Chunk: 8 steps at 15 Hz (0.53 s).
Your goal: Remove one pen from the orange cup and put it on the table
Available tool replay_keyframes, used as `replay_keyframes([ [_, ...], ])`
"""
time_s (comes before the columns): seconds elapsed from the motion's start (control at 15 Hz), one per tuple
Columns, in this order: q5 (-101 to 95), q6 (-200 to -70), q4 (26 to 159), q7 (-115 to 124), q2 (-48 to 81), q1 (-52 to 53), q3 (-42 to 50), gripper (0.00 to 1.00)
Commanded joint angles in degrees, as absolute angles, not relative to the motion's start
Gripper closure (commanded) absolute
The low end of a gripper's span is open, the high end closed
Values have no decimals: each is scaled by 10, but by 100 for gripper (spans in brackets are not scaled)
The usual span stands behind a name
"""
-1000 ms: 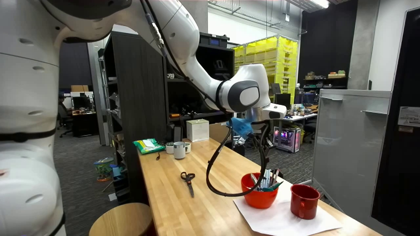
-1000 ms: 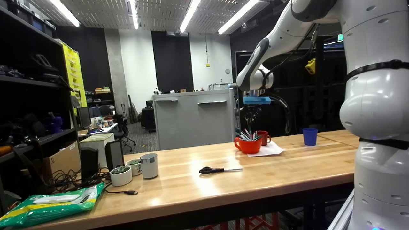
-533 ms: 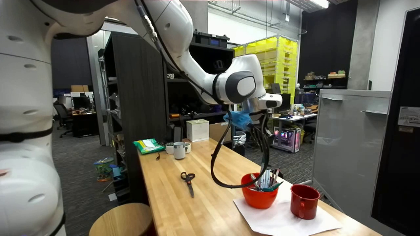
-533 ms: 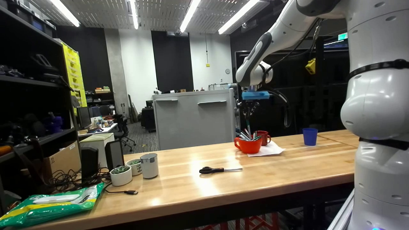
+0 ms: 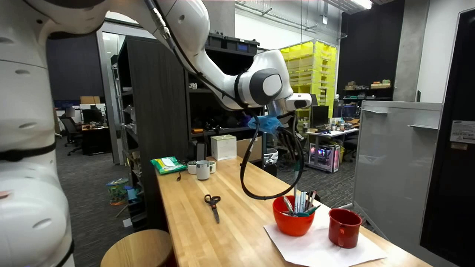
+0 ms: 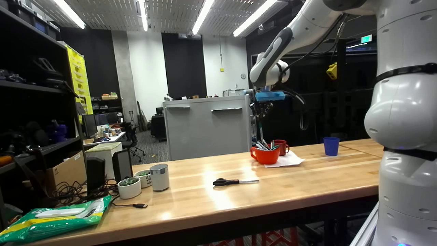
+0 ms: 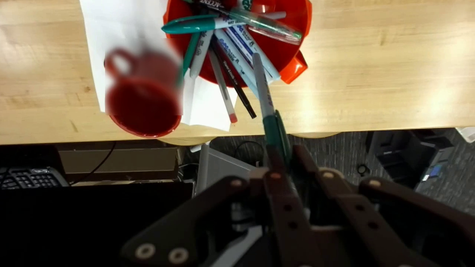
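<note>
The wrist view's top edge crops the orange cup [image 7: 281, 52] — and blur veils much of the red mug [image 7: 144, 105].

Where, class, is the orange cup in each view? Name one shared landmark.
In an exterior view: orange cup, low, right of centre.
In an exterior view: orange cup, below middle, right of centre.
Wrist view: orange cup, top middle, cut off.
Shared landmark: red mug.

In an exterior view, lights [image 6: 203, 17] line the ceiling [image 6: 170, 15] at the top, dark shelves [image 6: 34, 88] stand at left, a grey panel [image 6: 208, 133] mid-frame, dark floor [image 6: 155, 147] just left of it.
</note>
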<state>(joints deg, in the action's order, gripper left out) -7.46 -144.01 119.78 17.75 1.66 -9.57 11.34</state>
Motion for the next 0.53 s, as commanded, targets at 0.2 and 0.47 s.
replay_keyframes([
  [0.2, -82, -1430, 1199, 174, -1, -87, 93, 97],
  [0.47, -85, -1427, 1200, 169, -2, -78, 79, 97],
])
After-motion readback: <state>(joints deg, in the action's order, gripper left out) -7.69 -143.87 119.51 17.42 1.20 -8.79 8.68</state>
